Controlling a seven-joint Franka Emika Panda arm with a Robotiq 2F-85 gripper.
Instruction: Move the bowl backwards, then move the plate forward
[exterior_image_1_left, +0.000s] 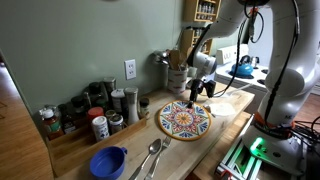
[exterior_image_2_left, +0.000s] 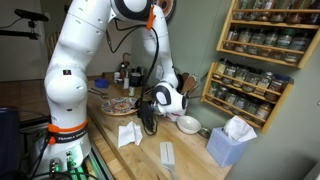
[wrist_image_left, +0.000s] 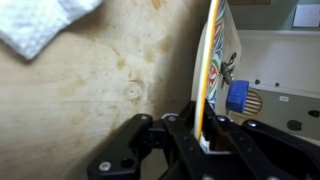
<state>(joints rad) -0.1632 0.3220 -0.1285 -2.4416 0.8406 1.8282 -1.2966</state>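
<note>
The plate (exterior_image_1_left: 184, 121), with an orange, blue and white mosaic pattern, is on the wooden counter in an exterior view. In the wrist view it runs edge-on (wrist_image_left: 212, 60) up from the jaws. My gripper (wrist_image_left: 207, 138) is shut on the plate's rim, at its far edge (exterior_image_1_left: 201, 95). The small white bowl (exterior_image_2_left: 188, 124) sits on the counter just beside the gripper (exterior_image_2_left: 150, 118). The plate (exterior_image_2_left: 118, 103) shows partly behind the arm.
A blue bowl (exterior_image_1_left: 108, 160), a metal spoon and a fork (exterior_image_1_left: 152, 156) lie near the counter's front edge. Spice jars (exterior_image_1_left: 100, 112) line the wall, with a utensil holder (exterior_image_1_left: 177, 76) behind the gripper. A tissue box (exterior_image_2_left: 232, 142), napkin (exterior_image_2_left: 128, 135) and wall spice rack (exterior_image_2_left: 265, 50) are nearby.
</note>
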